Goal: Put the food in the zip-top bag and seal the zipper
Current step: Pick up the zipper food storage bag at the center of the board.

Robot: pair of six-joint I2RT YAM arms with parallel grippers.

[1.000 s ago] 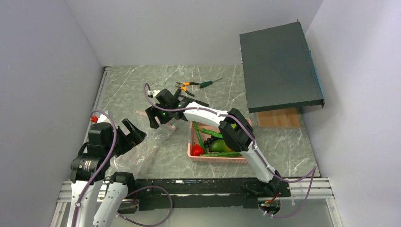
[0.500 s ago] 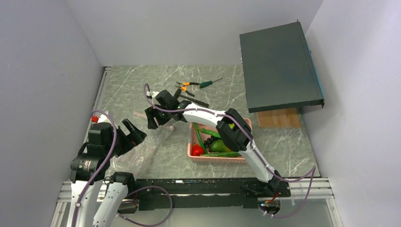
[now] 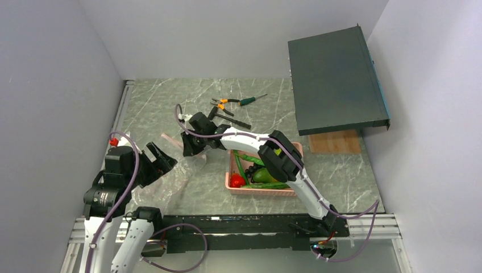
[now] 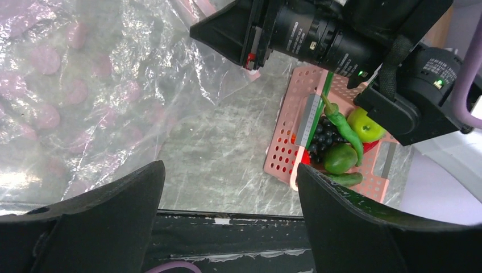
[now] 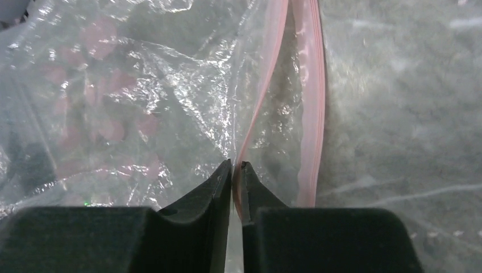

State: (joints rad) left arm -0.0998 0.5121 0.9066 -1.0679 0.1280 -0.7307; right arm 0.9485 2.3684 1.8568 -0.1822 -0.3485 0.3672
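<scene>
Right wrist: zipper [image 5: 266, 91] between tips of right pincer [image 5: 234, 166] (one strip only)

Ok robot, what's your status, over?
Right claw shut on zipper of zip-top bag. Left claw open above bag. Food in pink basket. Nothing blocking.

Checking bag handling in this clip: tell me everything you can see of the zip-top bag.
The zip-top bag is clear, crinkled thin plastic with faint pink round spots, lying slack on the marble table left of the pink basket. Its pale pink zipper runs along the mouth, the two strips parted. The right tool is pinched on one lip there. The left tool hangs open above it, apart. It looks empty.
</scene>
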